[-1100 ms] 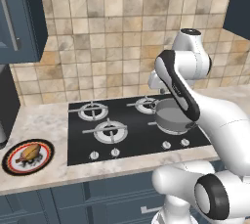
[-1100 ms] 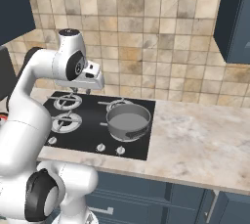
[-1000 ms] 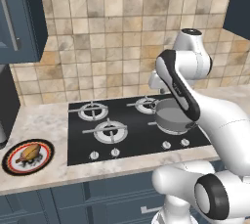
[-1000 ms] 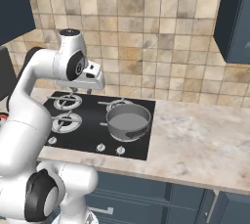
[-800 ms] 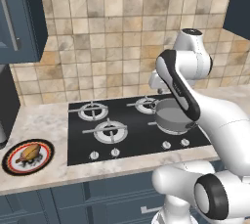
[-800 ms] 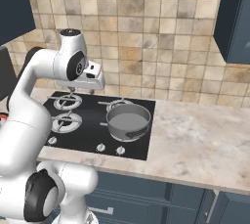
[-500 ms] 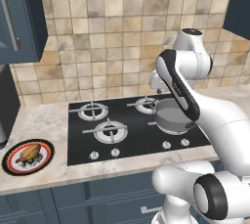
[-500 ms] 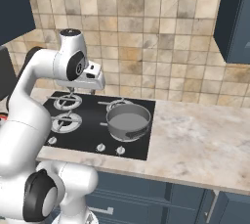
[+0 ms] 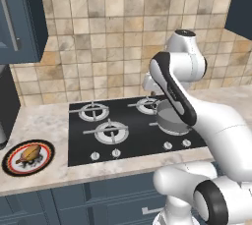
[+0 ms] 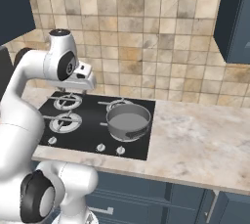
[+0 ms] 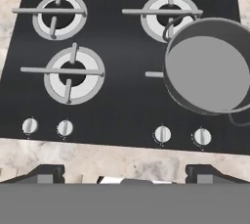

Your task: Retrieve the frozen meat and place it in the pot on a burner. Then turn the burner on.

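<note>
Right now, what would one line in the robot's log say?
meat: on plate, left counter | pot: empty, front-right burner | gripper: open, above hob | burner: not on

Black cooktop (image 11: 122, 100): pot (image 11: 207, 71) sits on the near right burner, its inside bare and open from above; the two left burners (image 11: 73, 74) carry only low grates, with bare glass between them and the pot. Four knobs (image 11: 162, 133) line the front edge. Meat (image 9: 28, 153) lies on a plate (image 9: 11, 166) on the counter (image 9: 44, 118) left of the cooktop, well apart from the pot, open from above; a dark appliance (image 9: 7, 106) stands just behind the plate.
</note>
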